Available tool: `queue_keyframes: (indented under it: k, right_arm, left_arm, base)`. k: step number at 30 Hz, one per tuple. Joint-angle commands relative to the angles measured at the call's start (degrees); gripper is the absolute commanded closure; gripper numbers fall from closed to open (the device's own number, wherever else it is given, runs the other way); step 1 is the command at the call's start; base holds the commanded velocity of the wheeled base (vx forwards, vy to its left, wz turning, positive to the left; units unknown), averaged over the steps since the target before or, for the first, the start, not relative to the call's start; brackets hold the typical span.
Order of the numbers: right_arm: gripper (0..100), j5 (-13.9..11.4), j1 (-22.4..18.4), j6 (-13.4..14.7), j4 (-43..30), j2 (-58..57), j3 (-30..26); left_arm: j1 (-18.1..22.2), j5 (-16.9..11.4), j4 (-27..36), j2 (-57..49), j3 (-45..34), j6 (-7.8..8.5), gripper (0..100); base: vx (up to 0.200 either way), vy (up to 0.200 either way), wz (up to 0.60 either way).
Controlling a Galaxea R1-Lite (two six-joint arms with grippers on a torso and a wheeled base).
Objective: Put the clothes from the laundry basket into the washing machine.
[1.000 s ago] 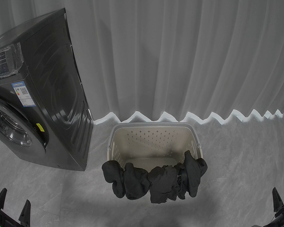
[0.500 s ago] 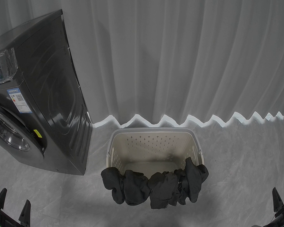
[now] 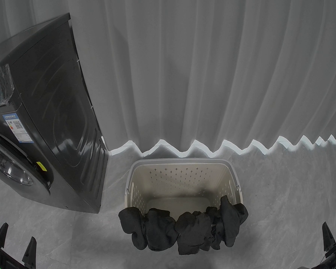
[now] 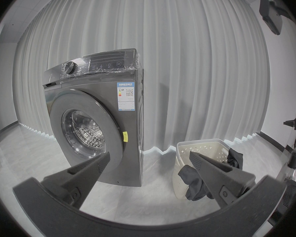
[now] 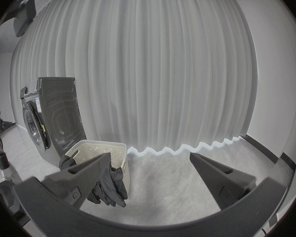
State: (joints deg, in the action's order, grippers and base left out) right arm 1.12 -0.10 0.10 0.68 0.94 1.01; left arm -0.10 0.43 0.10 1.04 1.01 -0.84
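Since the dark clothes lie draped in a row along the near rim of the laundry basket, you see their ends hanging down its outer wall toward the floor; the basket's long axis runs left to right, parallel to the curtain behind it. You have the washing machine standing just left of the basket, its round door facing near-left; your left gripper and right gripper both gape wide, holding nothing, high over the floor's near corners.
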Motion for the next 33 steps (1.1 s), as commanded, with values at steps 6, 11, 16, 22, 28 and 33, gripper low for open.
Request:
queue_keyframes:
  k: [6,11,16,22,28,33]
  right_arm:
    - [0,0.0,0.0,0.0,0.0,-0.9,-1.0]
    - [0,0.0,0.0,0.0,0.0,-0.9,-1.0]
    - [0,0.0,0.0,0.0,0.0,-0.9,-1.0]
    - [0,0.0,0.0,0.0,0.0,-0.9,-1.0]
    - [0,0.0,0.0,0.0,0.0,-0.9,-1.0]
    - [0,0.0,0.0,0.0,0.0,-0.9,-1.0]
  left_arm:
    - [0.0,0.0,0.0,-1.0,-0.9,-0.21,0]
    - [0.0,0.0,0.0,-1.0,-0.9,-0.13,0]
    - [0.0,0.0,0.0,-1.0,-0.9,-0.04,0]
    - [0.0,0.0,0.0,-1.0,-0.9,-0.13,0]
    - [0.0,0.0,0.0,-1.0,-0.9,-0.04,0]
    - [0.0,0.0,0.0,-1.0,-0.9,-0.04,0]
  base:
    - [0.133,0.000,0.00]
    - [0.080,0.000,0.00]
    - [0.000,0.000,0.00]
    - [0.067,0.000,0.00]
    - [0.133,0.000,0.00]
    - [0.000,0.000,0.00]
